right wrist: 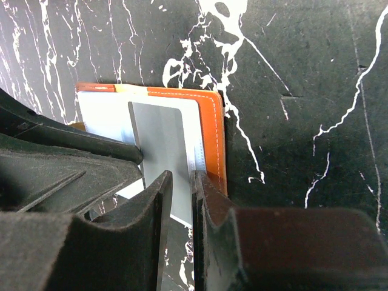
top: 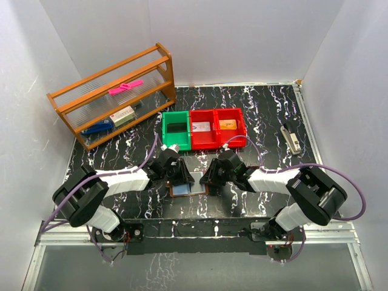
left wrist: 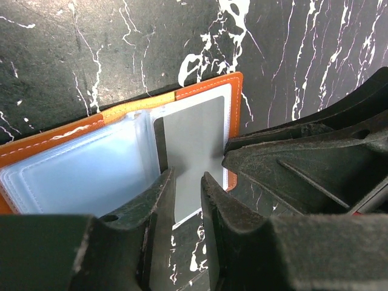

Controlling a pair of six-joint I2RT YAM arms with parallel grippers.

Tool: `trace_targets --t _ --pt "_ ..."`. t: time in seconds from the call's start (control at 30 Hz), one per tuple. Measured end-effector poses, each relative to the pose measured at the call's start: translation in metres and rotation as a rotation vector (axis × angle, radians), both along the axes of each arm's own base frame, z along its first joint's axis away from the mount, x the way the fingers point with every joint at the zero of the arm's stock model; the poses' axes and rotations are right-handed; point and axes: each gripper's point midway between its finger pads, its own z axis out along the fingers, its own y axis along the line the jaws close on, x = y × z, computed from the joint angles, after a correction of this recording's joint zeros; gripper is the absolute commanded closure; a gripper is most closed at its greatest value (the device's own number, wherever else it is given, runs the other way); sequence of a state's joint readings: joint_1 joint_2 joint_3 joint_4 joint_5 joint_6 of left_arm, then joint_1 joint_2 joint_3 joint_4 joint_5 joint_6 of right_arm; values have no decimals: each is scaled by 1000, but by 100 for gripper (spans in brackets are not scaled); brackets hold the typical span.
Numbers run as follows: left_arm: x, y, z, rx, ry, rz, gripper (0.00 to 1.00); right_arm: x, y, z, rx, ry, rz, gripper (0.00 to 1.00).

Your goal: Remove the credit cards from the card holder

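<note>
Right wrist: silver-grey card (right wrist: 160,139) inside card holder (right wrist: 212,139)

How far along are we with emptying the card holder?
Done: a pale card and an orange card lie in the red bins. In hand: the left gripper and right gripper sit over a grey card still inside the open card holder. Left: pull it clear; whether more cards remain is unclear.
</note>
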State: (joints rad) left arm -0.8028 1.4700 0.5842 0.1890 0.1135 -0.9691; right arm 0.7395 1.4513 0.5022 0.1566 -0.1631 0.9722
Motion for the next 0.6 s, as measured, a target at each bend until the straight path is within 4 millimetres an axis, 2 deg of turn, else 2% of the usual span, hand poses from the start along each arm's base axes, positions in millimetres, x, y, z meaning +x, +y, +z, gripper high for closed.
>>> trace_targets --t 0.37,0.6 --pt "-2 17 -3 74 -10 21 74 0 1 -1 4 4 1 81" --pt "-2 14 -3 56 -18 10 83 0 1 -1 4 5 1 82"
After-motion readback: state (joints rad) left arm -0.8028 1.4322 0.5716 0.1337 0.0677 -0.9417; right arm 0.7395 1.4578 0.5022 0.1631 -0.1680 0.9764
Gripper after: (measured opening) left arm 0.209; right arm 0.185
